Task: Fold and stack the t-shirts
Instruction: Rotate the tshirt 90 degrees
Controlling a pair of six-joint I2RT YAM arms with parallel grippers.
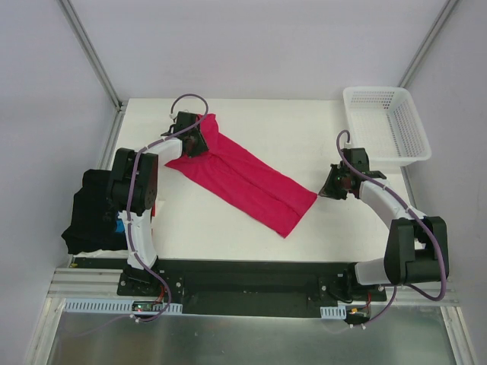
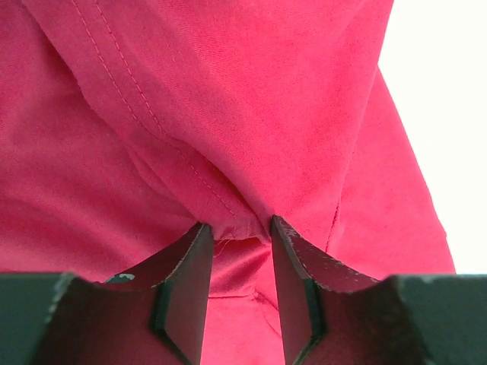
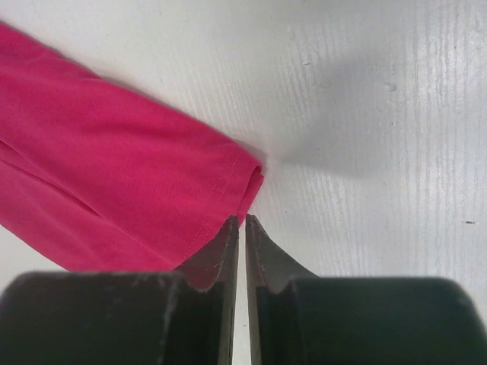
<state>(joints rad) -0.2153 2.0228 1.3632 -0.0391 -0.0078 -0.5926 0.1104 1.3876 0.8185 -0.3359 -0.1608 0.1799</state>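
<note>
Pink cloth is the main thing to see: the pink t-shirt lies flat on the white table, folded into one long, narrow strip. In the top view the strip slants across the middle of the table, from about 10 o'clock down to about 4 o'clock. A fold line runs along its length, and the stitched hem shows at the 4 o'clock end. At the 10 o'clock end the cloth is bunched up, and the left gripper sits right on it. In the left wrist view its two fingers stand a little way apart, with a small lump of pink cloth lying between their tips, not yet squeezed, and wrinkles spreading out from that spot. So this gripper is still closing on the shirt and not holding it yet. The right gripper is low over the table, just beside the 4 o'clock corner of the strip, on its 3 o'clock side. In the right wrist view its fingers are almost together, with only a thin slit between them. The hem corner lies next to the left one, but no cloth shows in the slit. A black t-shirt with a bit of blue on it sits in a heap at the table's edge at 9 o'clock, behind the left arm. A white plastic basket with holes in its walls stands at 2 o'clock, well apart from the pink shirt.
</note>
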